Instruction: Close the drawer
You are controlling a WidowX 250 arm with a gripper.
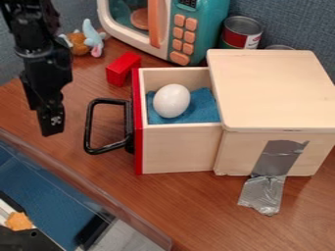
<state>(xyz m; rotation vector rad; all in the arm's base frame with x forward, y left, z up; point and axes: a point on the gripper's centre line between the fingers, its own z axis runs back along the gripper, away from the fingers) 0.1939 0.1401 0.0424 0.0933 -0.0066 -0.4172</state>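
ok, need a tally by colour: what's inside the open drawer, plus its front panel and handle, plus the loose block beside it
White: 1 (egg)
Blue: 1 (cloth)
Black: 1 (handle)
Red: 2 (front panel, block)
Total: 5

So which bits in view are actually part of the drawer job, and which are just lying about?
Job:
- open drawer
- black handle
- wooden box
- gripper, left of the handle

Lying about:
- white egg and blue cloth, inside the drawer
- red block
- toy microwave
- plush toy
- red-labelled can
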